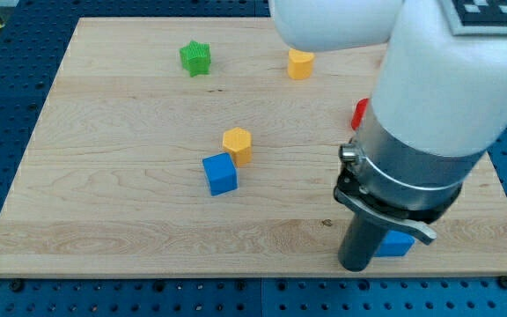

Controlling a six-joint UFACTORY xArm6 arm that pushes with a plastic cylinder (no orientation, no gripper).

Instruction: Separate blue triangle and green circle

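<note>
My tip (356, 267) rests on the board near the view's bottom right. A blue block (399, 244) lies right beside it on the view's right. The arm partly hides the block, so I cannot make out its shape or whether the tip touches it. No green circle shows; the arm's bulk covers much of the board's right side. The only green block in view is a green star (195, 58) at the top left.
A blue cube (220, 173) and a yellow hexagon (237, 143) sit together near the board's middle. A yellow block (300, 64) stands at the top, partly under the arm. A red block (360, 113) peeks out at the arm's left edge. The board's bottom edge (236, 275) is close to my tip.
</note>
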